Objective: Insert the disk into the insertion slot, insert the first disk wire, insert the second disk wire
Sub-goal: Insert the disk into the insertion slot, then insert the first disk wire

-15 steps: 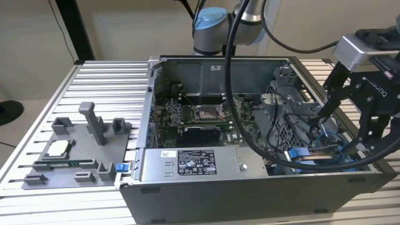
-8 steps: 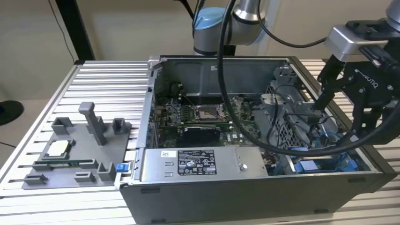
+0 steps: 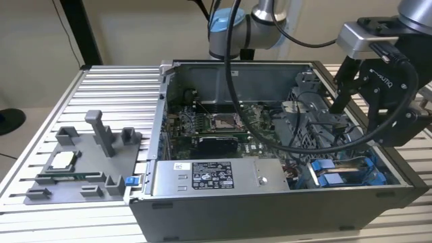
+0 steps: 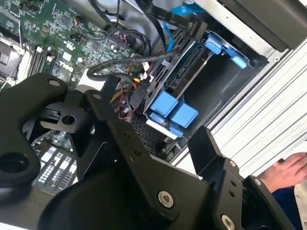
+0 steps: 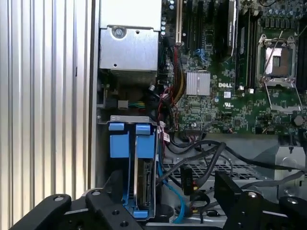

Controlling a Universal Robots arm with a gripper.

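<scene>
The disk (image 5: 143,184) is seen seated in the insertion slot (image 5: 125,119), at the case's (image 3: 270,207) near corner on the exterior view's right. For the wire step, the cables (image 5: 201,158) should be pinched squarely and lined up straight (they're tangled close by). The gripper (image 3: 357,109) is hung almost straight down above the slot, jaws spread and empty.

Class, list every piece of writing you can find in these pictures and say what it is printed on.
Sticker on the power-supply box: fine print and symbols, too small to read.
Motherboard: white maker's mark and tiny codes, not quoted.
End effector: pale maker's lettering on its black body, in the exterior view, not quoted.
Nothing else legible.
</scene>
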